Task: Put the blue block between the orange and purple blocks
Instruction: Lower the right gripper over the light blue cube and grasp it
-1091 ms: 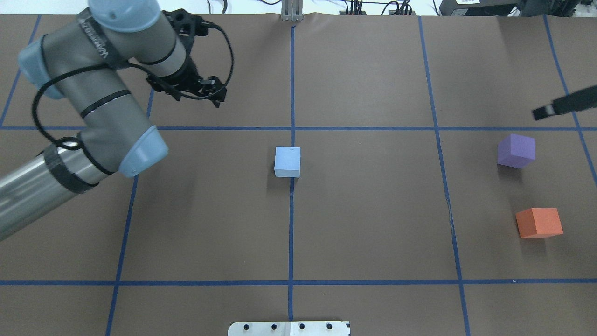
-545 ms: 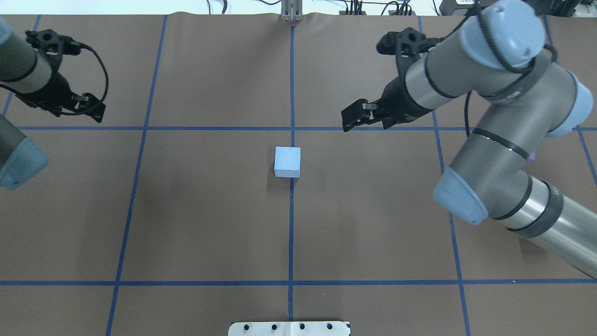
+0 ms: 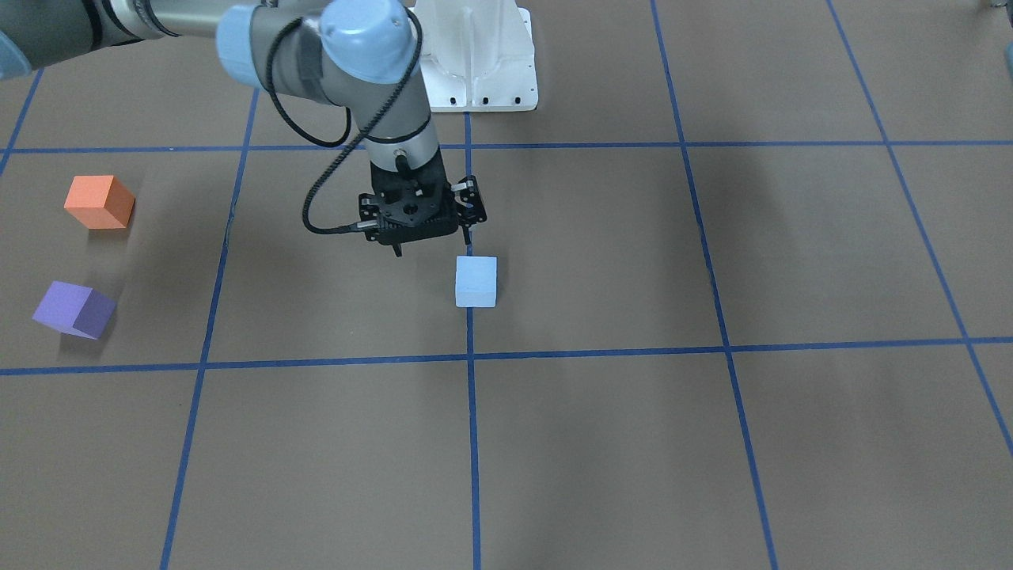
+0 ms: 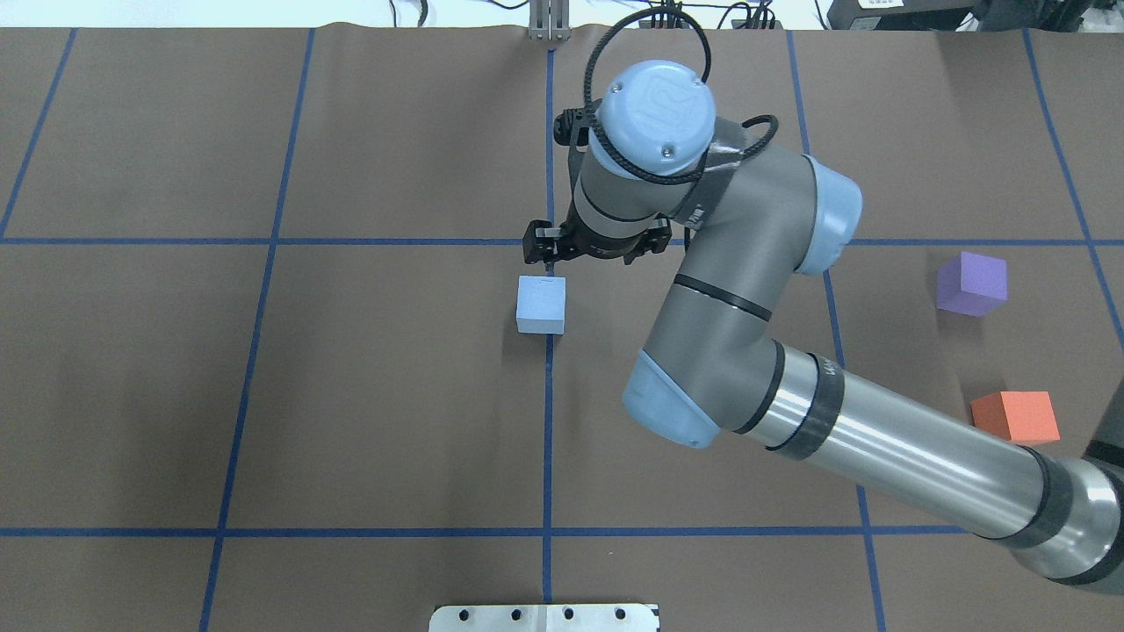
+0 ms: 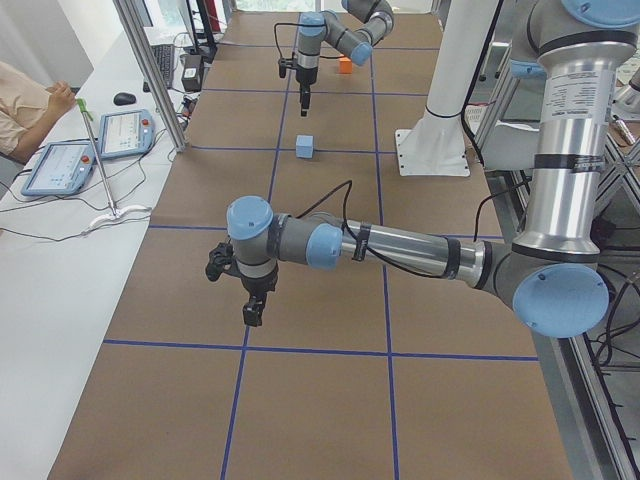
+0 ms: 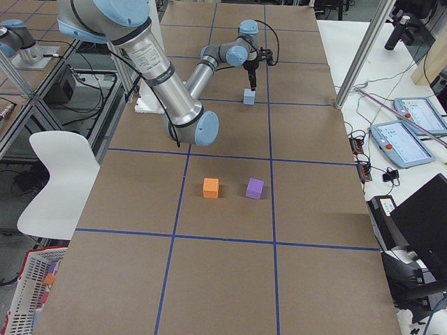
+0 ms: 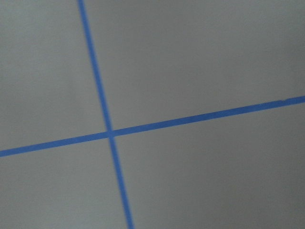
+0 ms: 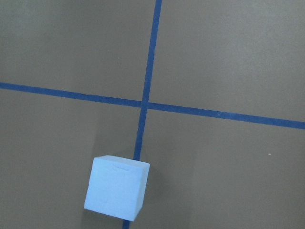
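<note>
The light blue block (image 4: 541, 305) sits on the centre tape line, also in the front view (image 3: 476, 281) and the right wrist view (image 8: 116, 194). My right gripper (image 3: 431, 247) hangs open and empty above the table. It is just beyond the block and offset toward my right side, not touching it. The purple block (image 4: 970, 283) and the orange block (image 4: 1016, 418) stand apart at the far right, with a gap between them. My left gripper (image 5: 248, 310) shows only in the exterior left view, high above the table's left end. It is open.
Blue tape lines (image 4: 548, 439) divide the brown table into a grid. The white base plate (image 4: 544, 617) is at the near edge. My right arm's forearm (image 4: 878, 456) passes above the table close to the orange block. Tablets (image 5: 125, 130) lie on the side bench.
My right arm has swung left from the right half to the blue block, uncovering the purple and orange blocks. My left arm has withdrawn out of the overhead view.
</note>
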